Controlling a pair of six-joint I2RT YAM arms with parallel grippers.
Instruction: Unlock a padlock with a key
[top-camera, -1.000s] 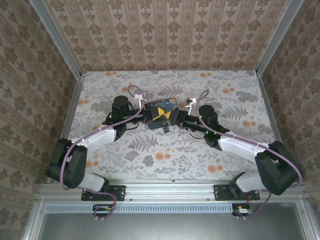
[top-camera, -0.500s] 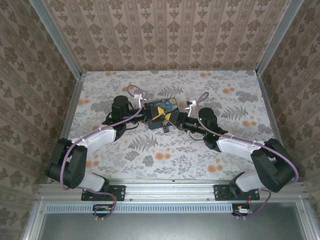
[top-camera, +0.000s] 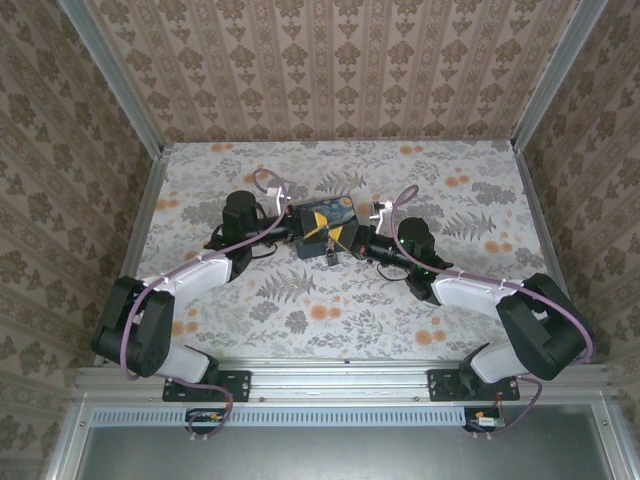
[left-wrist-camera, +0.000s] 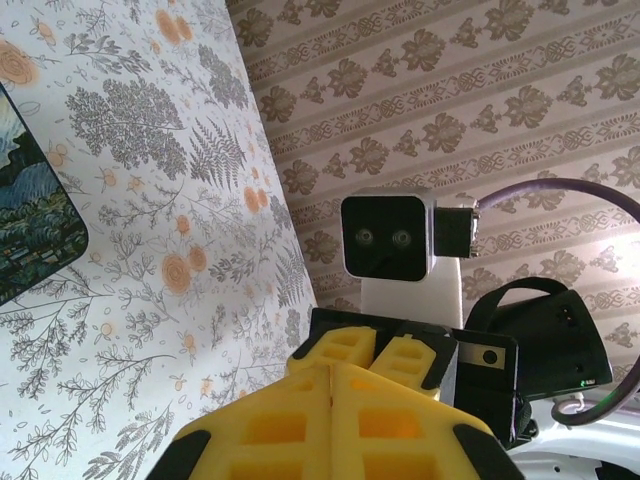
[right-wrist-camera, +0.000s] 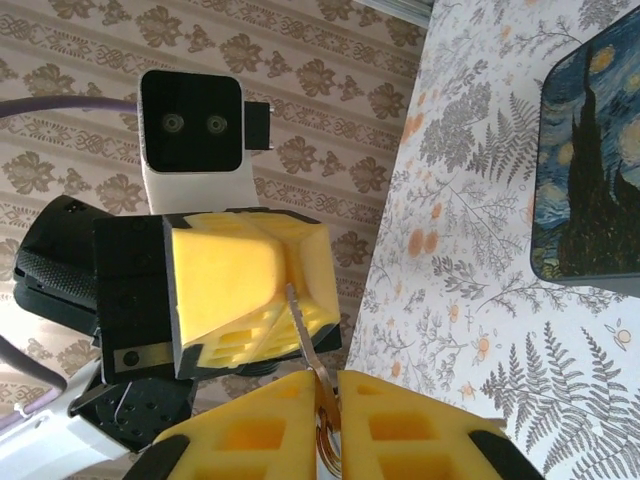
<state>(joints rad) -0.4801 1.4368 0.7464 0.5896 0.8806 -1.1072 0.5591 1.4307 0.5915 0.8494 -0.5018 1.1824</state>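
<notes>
My right gripper (right-wrist-camera: 327, 388) is closing on the key (right-wrist-camera: 303, 325), a thin toothed blade sticking up from between its yellow fingers, with the key's ring down in the gap. The blade tip reaches the yellow fingers of my left gripper (right-wrist-camera: 262, 290), which faces it. From the left wrist, the left gripper (left-wrist-camera: 331, 368) is shut, pads pressed flat together, and the right gripper (left-wrist-camera: 392, 352) sits just beyond. From above, both grippers (top-camera: 318, 236) (top-camera: 347, 241) meet in front of a blue box. A small dark padlock (top-camera: 329, 257) sits just below them. Whether anything grips it is hidden.
A dark blue swirl-painted box (top-camera: 325, 215) lies flat on the floral table (top-camera: 330, 320) just behind the grippers; it shows too as the box (right-wrist-camera: 590, 170) and the box (left-wrist-camera: 25, 240). Patterned walls close in the back and both sides. Purple cables loop over both arms.
The right gripper has barely moved, but its fingers have closed in on the key. The left arm and the box have stayed put.
</notes>
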